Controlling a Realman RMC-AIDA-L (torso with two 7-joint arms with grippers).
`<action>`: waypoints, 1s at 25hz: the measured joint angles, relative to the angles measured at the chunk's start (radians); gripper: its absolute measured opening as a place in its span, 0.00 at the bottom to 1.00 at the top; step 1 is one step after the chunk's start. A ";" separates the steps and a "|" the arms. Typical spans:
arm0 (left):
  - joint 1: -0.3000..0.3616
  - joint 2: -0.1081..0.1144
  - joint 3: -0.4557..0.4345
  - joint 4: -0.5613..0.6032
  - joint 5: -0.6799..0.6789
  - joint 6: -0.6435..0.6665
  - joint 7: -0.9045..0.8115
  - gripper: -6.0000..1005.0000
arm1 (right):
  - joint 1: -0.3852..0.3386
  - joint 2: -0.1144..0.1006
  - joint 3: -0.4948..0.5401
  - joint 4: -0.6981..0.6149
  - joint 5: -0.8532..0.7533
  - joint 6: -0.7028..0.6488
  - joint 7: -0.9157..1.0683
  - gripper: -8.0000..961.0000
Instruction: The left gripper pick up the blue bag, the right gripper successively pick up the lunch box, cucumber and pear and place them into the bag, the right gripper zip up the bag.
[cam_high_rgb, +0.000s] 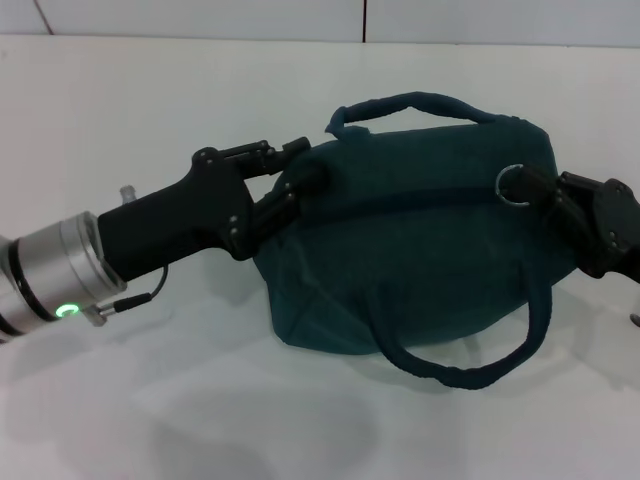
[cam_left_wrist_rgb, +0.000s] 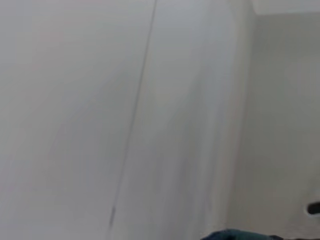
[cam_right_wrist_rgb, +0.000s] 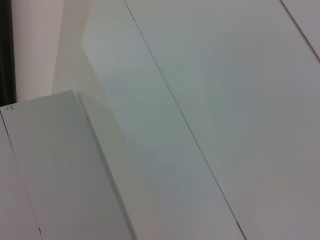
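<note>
The blue bag (cam_high_rgb: 400, 260) lies on the white table, and its zipper line runs closed across the top. My left gripper (cam_high_rgb: 298, 172) comes in from the left and is opening at the bag's left end. A metal ring zipper pull (cam_high_rgb: 511, 183) sits at the bag's right end, with my right gripper (cam_high_rgb: 535, 187) shut on it. Only a sliver of the bag's fabric (cam_left_wrist_rgb: 235, 234) shows in the left wrist view. The right wrist view shows only white panels. The lunch box, cucumber and pear are out of view.
The white table (cam_high_rgb: 150, 400) stretches around the bag to a white wall (cam_high_rgb: 200, 15) at the back. One bag handle (cam_high_rgb: 420, 102) arches over the far side. The other handle (cam_high_rgb: 465, 372) loops out toward me on the table.
</note>
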 joint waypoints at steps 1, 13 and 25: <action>-0.001 0.000 0.000 0.029 0.023 0.003 -0.039 0.27 | 0.000 0.000 0.000 0.000 0.000 0.000 -0.004 0.03; -0.039 0.055 0.002 0.255 0.124 0.103 -0.408 0.34 | 0.006 -0.001 -0.002 0.001 -0.001 -0.005 -0.025 0.03; -0.100 0.033 0.061 0.557 0.183 0.068 -0.762 0.41 | 0.004 0.001 -0.013 0.007 -0.010 -0.018 -0.061 0.03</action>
